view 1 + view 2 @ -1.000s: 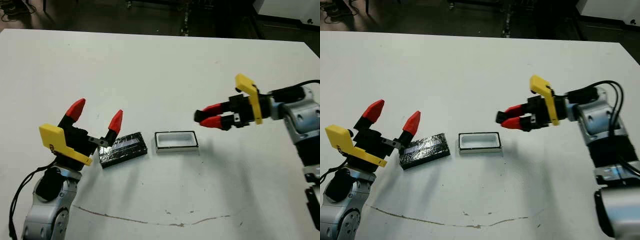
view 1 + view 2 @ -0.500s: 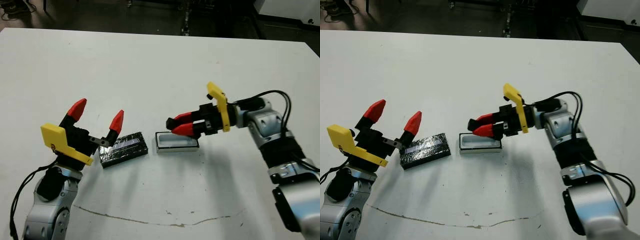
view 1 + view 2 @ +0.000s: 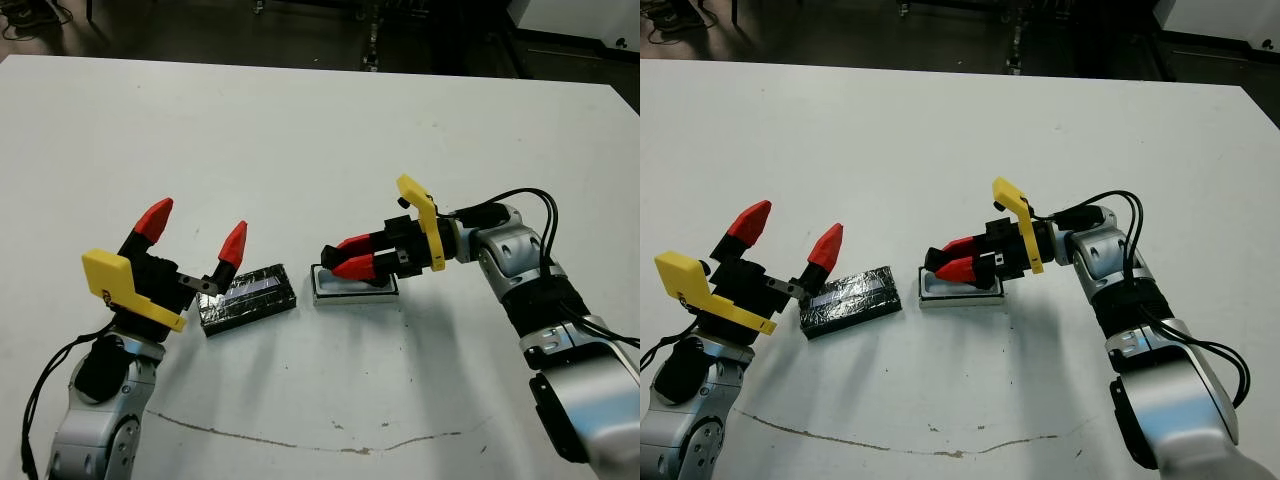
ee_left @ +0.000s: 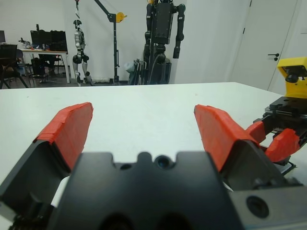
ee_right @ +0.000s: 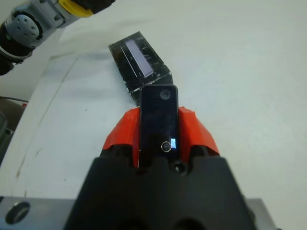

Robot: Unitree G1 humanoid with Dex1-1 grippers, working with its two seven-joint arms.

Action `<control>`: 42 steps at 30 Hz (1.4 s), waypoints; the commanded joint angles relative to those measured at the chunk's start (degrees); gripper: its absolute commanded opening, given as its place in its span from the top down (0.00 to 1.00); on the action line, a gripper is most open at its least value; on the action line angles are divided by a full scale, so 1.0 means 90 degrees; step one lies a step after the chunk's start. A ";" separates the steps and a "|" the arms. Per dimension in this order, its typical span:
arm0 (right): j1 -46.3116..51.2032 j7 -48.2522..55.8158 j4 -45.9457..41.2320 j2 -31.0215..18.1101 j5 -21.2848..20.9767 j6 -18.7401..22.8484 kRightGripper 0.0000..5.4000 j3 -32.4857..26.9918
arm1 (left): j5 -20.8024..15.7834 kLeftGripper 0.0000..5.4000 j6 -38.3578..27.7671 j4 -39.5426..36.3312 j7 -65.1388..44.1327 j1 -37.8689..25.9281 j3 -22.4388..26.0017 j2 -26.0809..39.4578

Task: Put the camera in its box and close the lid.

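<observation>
Camera arrives over its box

The right end effector [image 3: 345, 259], clamped on the camera [image 5: 159, 117], has swung in from the right and now hovers over the box [image 3: 354, 291]; insertion looks next. The left end effector [image 3: 195, 233] waits, fingers apart, beside the lid [image 3: 246, 298].

white table [image 3: 300, 130], humanoid robots [image 4: 163, 28] behind

The table [image 3: 300, 130] is big, white and flat. Two things lie on it near the middle. One is the lid [image 3: 246, 298], a shiny black slab with a pale stripe, lying flat and turned a bit askew. Just beside it, not touching, sits the box [image 3: 352, 291], white inside with a dark rim. A thin brown line [image 3: 300, 438] runs across the near part.
</observation>
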 commanded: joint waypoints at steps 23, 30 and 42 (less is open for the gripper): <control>-0.0173 0.0154 0.0477 0.0067 -0.0485 -0.0818 0.69 0.0130 | -0.0022 0.00 -0.0064 0.0145 -0.0076 0.0102 -0.0020 0.0004; -0.0046 0.0232 0.0483 0.0109 -0.0510 -0.0926 0.69 0.0149 | -0.0014 0.00 -0.0095 0.0162 -0.0103 0.0100 -0.0022 0.0014; 0.0031 0.0277 0.0507 0.0006 -0.0564 -0.0768 0.69 0.0204 | -0.0004 0.00 -0.0062 0.0114 -0.0058 0.0107 -0.0034 -0.0001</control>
